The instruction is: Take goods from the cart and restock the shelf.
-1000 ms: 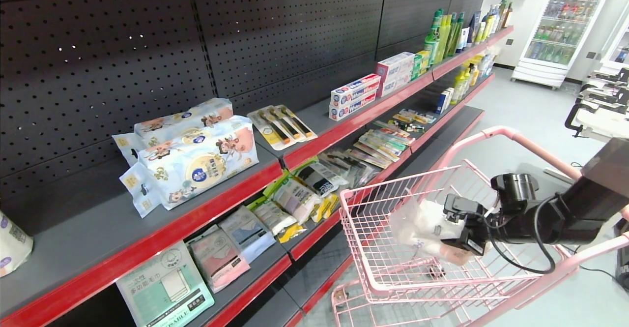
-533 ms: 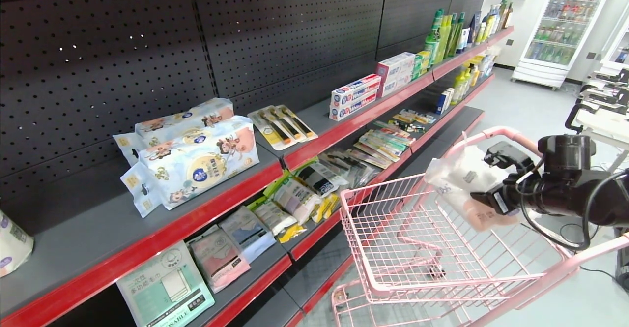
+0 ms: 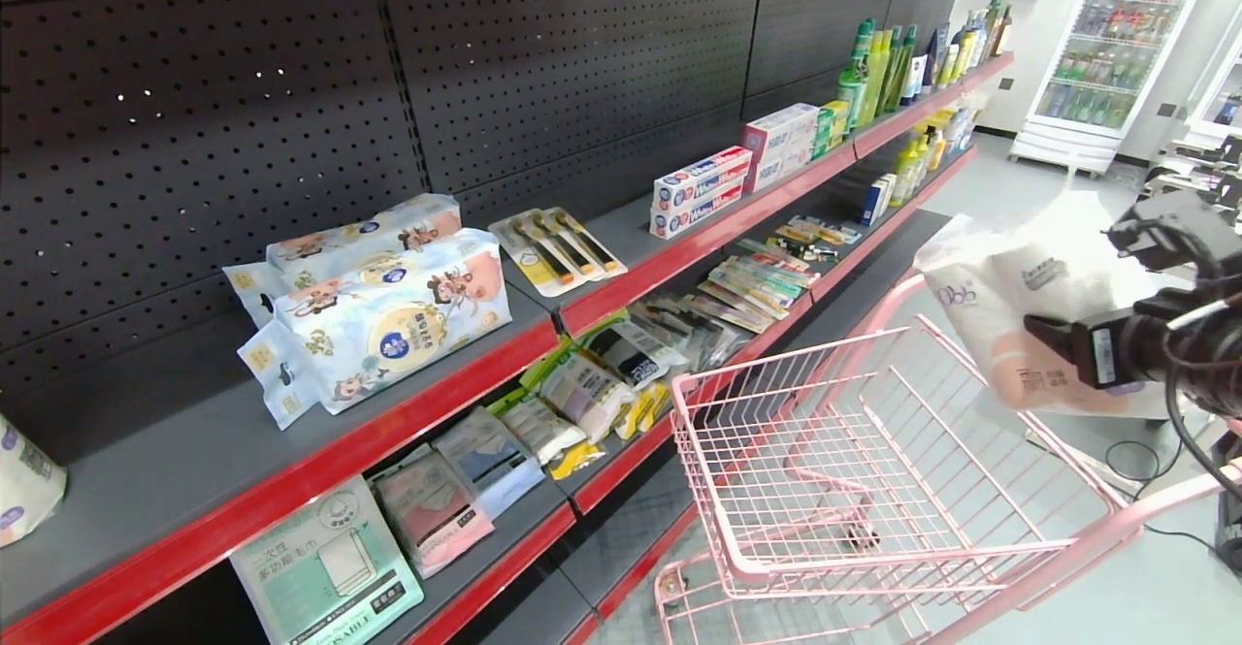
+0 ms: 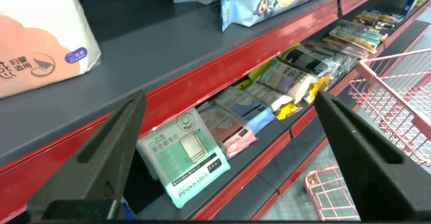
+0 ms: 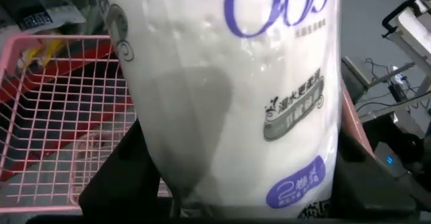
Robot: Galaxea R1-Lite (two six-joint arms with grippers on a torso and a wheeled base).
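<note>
Transfer step, we reckon: the pack of paper rolls (image 3: pixel 1009 306) is out of the cart (image 3: pixel 776 362) and hangs above its right side. It's clamped in the right gripper (image 3: pixel 1106 291), one finger on its near side, one on the far side. The left gripper (image 4: pixel 229 96) sits low by the shelf front w/ fingers spread wide, holding nothing. Next move, in our view: swing the pack across to the top shelf (image 3: pixel 175 451), into the gap btw the wipes packs (image 3: pixel 378 306) and a similar roll pack (image 3: pixel 24 480) at the left end. It needs clearance over the red lip. The soft wrap may sag, so we'd set it flat before letting go.
</note>
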